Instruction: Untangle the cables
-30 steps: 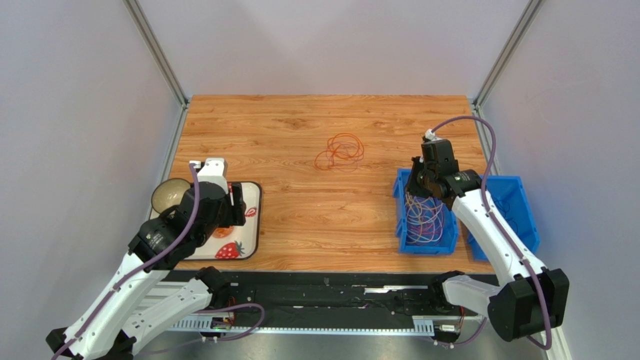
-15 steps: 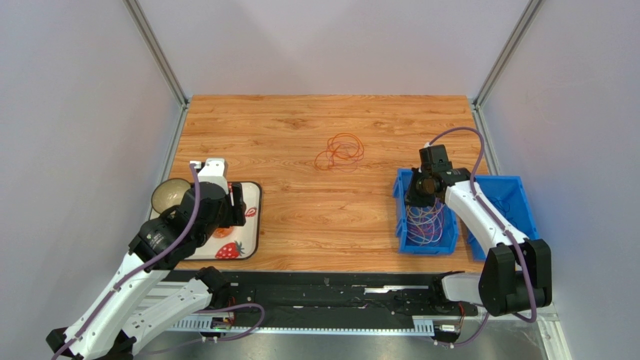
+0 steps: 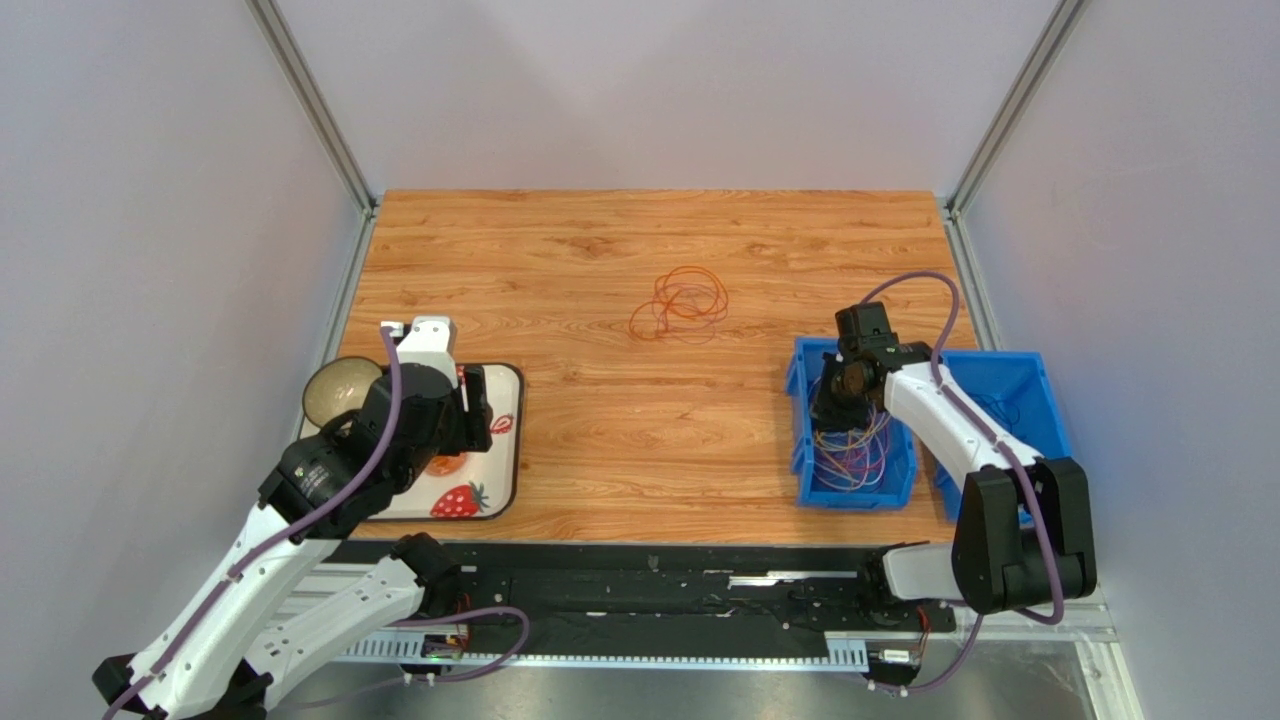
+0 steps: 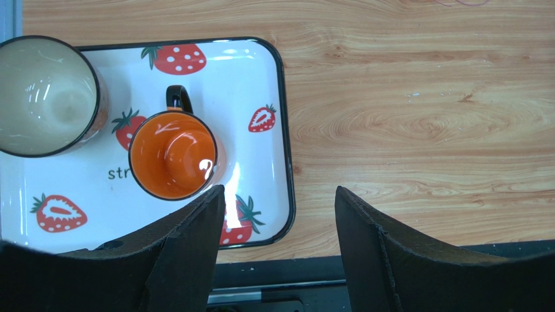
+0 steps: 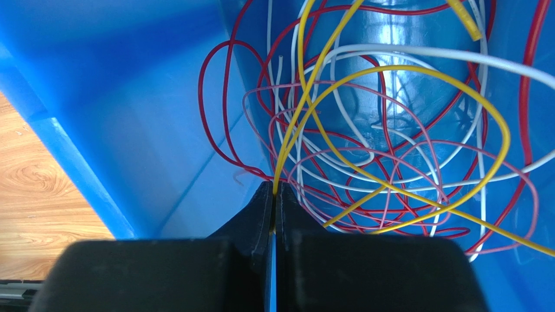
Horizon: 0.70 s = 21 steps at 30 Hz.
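Note:
A tangle of thin red, purple, white and yellow cables (image 3: 852, 447) fills the left blue bin (image 3: 807, 458). A separate bunch of orange cable loops (image 3: 679, 305) lies on the table's middle. My right gripper (image 3: 836, 402) is down inside the bin, shut on a yellow cable (image 5: 306, 104) that rises from between its fingertips (image 5: 263, 195); red, white and purple loops (image 5: 391, 156) lie just beyond. My left gripper (image 4: 280, 214) is open and empty, hovering over the near right edge of the strawberry tray (image 4: 277, 130).
The white strawberry tray (image 3: 508, 435) at the left carries an orange mug (image 4: 172, 153) and a cream bowl (image 4: 42, 94). A second blue bin (image 3: 1037, 420) stands right of the first. Grey walls close in the table on three sides.
My right gripper has moved toward the near edge and lower, deeper into the left blue bin among the cables. The left arm has not moved.

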Each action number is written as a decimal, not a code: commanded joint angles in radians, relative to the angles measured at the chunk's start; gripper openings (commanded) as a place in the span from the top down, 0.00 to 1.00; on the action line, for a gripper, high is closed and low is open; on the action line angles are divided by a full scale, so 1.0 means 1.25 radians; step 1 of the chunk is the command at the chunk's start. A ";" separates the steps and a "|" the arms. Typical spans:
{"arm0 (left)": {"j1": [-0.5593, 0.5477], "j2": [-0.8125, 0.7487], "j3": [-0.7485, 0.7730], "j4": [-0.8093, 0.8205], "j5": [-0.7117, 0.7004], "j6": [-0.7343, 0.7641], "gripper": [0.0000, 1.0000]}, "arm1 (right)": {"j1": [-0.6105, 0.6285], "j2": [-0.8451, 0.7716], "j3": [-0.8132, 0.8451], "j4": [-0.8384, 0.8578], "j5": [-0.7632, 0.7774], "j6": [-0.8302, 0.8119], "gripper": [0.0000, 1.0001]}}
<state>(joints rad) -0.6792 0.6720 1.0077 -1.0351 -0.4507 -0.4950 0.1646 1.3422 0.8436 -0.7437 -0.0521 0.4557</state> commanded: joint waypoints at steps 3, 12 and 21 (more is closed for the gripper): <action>0.000 -0.001 -0.002 0.021 -0.003 0.006 0.29 | -0.005 -0.027 0.028 0.002 0.002 0.010 1.00; 0.001 -0.006 -0.002 0.019 -0.003 0.006 0.29 | -0.004 -0.087 0.104 -0.082 0.011 -0.009 0.64; 0.000 -0.005 -0.002 0.019 -0.001 0.006 0.29 | -0.004 -0.147 0.168 -0.132 0.040 -0.014 0.55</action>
<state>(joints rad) -0.6792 0.6716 1.0077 -1.0351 -0.4507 -0.4950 0.1619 1.2072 0.9894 -0.8787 -0.0330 0.4473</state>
